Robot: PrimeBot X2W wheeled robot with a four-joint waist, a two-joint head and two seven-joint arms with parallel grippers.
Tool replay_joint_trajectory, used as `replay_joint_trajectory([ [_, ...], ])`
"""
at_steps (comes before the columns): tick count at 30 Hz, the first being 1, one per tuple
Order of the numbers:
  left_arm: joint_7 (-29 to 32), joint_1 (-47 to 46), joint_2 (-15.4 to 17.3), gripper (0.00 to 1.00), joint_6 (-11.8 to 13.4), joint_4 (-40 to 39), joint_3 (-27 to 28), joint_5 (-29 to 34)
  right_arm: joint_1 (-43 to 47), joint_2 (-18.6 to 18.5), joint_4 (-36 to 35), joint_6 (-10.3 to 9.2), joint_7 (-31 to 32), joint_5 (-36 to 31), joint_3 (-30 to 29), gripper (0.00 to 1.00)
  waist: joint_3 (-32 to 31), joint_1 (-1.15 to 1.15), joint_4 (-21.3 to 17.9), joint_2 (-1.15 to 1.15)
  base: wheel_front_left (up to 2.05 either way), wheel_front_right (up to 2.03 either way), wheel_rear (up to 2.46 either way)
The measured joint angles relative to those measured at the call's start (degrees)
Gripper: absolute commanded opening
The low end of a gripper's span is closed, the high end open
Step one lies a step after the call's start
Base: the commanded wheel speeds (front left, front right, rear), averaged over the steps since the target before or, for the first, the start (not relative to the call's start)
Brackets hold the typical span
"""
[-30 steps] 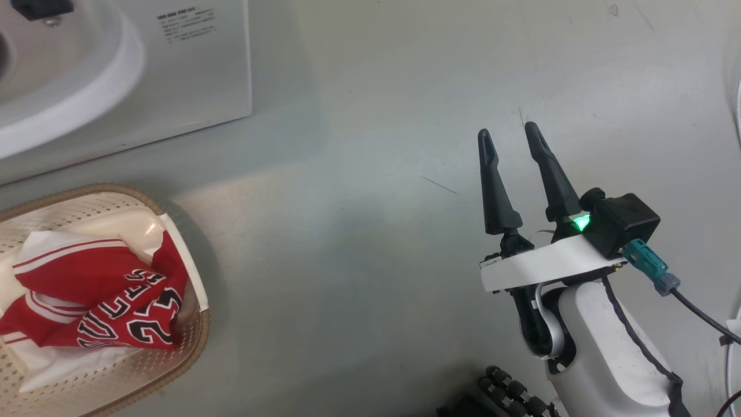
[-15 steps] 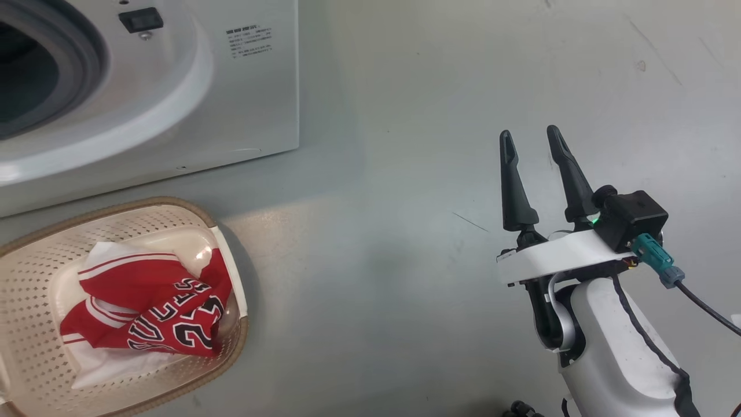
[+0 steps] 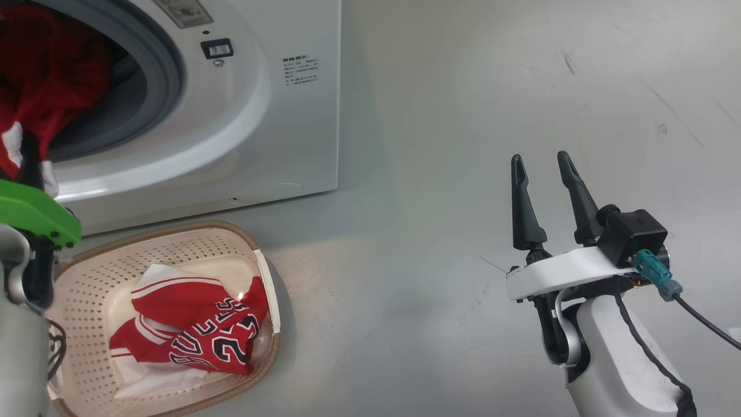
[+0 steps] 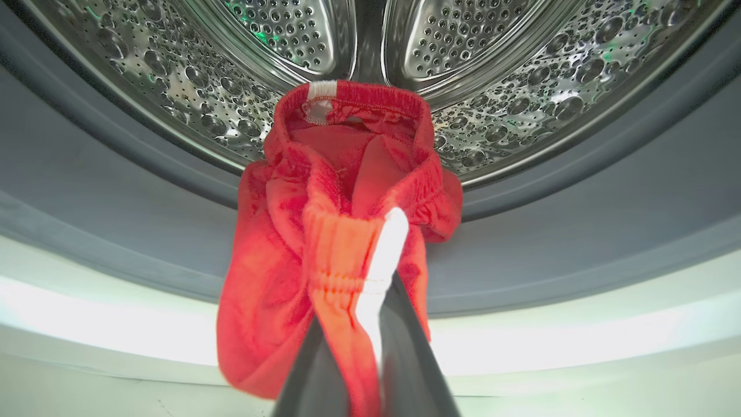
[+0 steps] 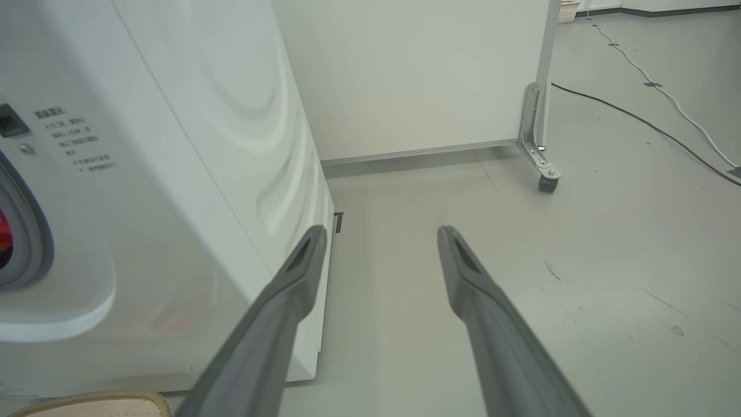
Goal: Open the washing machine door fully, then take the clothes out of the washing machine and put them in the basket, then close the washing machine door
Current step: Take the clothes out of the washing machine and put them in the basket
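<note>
The washing machine (image 3: 289, 127) stands at the upper left, its grey-rimmed drum hole (image 3: 168, 75) uncovered; the washing machine door is out of view. My left gripper (image 4: 379, 301) is shut on a red garment with white trim (image 4: 324, 231), which hangs over the drum's lip in front of the steel drum (image 4: 521, 87). That same garment (image 3: 52, 63) shows at the opening above my green left wrist bracket (image 3: 35, 214). A red jersey (image 3: 197, 324) lies in the cream basket (image 3: 173, 231) on the floor below the machine. My right gripper (image 3: 539, 157) is open and empty, far right of the basket.
The basket sits close to the machine's front. The right gripper's fingers (image 5: 289, 289) point past the machine's side panel (image 5: 202, 116) toward a white partition (image 5: 417, 69) on a caster (image 5: 547, 182). Cables (image 5: 648, 75) run across the grey floor at the right.
The head camera has shifted, so machine and basket sit further right and the drum opening shows. My left wrist and the red garment have come into view. The right gripper stays open.
</note>
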Motion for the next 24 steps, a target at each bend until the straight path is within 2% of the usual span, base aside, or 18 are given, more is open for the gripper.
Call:
replay_joint_trajectory([
  [11,-6.2,9.9,-3.4,0.00,-0.3,1.7,-3.6,0.1,2.4,0.0,1.2,0.00,0.0,-0.8,-0.9,1.00,-5.6,0.00,2.0,0.00,0.00,0.00,0.00],
  [24,-7.7,19.7,-6.8,0.00,-0.4,5.7,-6.5,-0.5,3.8,-0.1,1.7,0.00,0.0,-1.6,-1.0,1.00,-8.8,0.00,4.0,0.00,0.00,0.00,0.00],
])
